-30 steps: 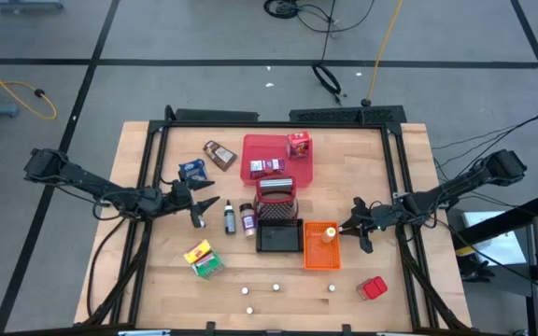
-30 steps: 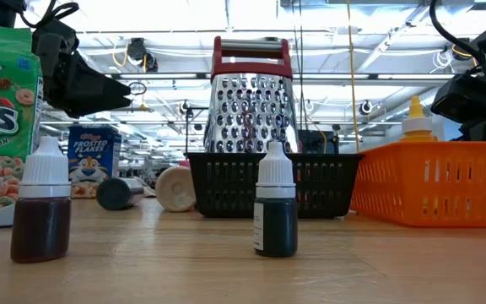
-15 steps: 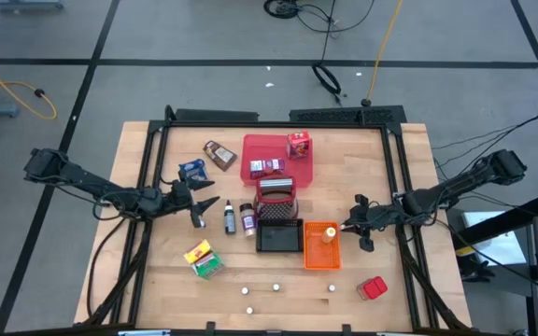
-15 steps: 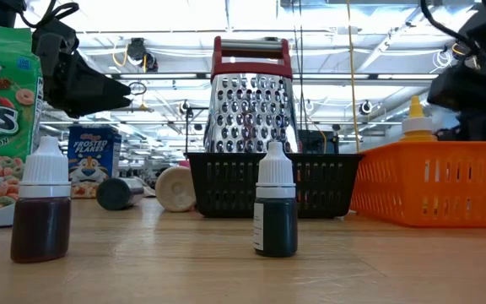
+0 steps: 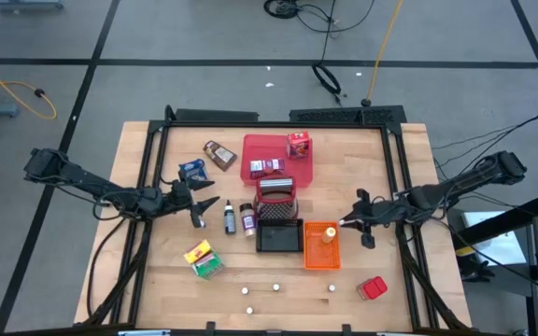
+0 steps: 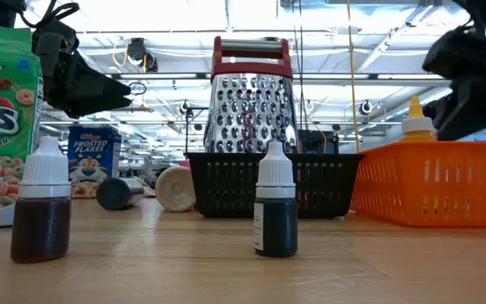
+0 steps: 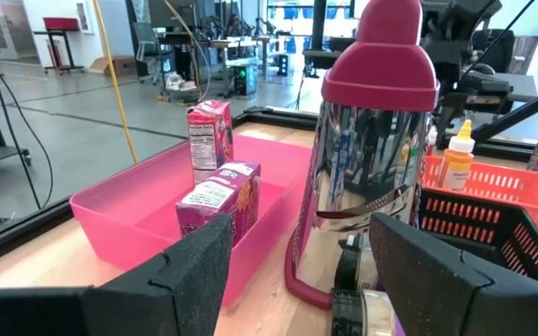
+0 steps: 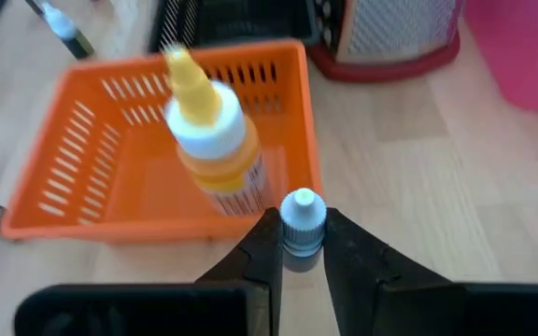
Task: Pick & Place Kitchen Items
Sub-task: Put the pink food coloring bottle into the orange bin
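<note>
Orange bin (image 8: 110, 177) holds a yellow-capped bottle (image 8: 211, 140); right gripper (image 8: 299, 245) beside its rim, jaws pinching a small white-capped bottle (image 8: 303, 219); left gripper (image 5: 204, 211) spread wide, empty, near two dark bottles (image 5: 238, 218) on the table

The right gripper (image 5: 347, 221), clamped on a small white-capped bottle (image 8: 302, 220), has risen beside the orange bin (image 5: 321, 254).

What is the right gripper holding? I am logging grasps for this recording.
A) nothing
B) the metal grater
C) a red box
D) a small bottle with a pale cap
D: in the right wrist view, the right gripper is closed on a small bottle with a pale cap, beside the orange bin.
</note>
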Available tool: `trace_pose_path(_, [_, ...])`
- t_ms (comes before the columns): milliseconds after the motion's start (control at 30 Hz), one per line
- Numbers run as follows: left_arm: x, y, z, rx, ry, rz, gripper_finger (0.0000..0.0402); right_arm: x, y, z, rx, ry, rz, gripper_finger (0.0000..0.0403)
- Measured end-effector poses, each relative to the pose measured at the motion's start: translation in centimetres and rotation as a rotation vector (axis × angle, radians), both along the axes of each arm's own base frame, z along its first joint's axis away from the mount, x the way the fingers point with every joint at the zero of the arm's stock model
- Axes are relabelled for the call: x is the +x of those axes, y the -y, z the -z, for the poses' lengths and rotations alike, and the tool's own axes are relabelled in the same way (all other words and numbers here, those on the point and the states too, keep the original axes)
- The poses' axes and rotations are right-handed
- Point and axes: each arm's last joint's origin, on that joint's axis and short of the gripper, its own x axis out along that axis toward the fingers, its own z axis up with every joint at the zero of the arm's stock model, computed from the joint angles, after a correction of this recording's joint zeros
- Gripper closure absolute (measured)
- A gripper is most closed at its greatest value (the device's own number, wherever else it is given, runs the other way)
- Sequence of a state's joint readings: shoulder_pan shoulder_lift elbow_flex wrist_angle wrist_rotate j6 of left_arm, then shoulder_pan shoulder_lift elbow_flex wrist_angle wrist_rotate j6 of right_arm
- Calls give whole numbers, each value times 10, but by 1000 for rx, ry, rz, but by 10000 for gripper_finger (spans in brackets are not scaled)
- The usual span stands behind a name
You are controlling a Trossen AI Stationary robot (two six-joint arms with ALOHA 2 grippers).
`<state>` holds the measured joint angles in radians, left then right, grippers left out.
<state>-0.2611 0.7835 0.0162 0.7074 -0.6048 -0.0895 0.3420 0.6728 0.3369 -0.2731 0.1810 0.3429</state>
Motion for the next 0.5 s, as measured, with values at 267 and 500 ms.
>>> trace_pose_path(267, [0, 0, 0, 0, 0, 0, 146, 1, 0, -16, -4, 68, -19, 353])
trace_pose_path(500, [0, 0, 0, 0, 0, 0, 146, 6, -2, -35, -9, 158, -42, 351])
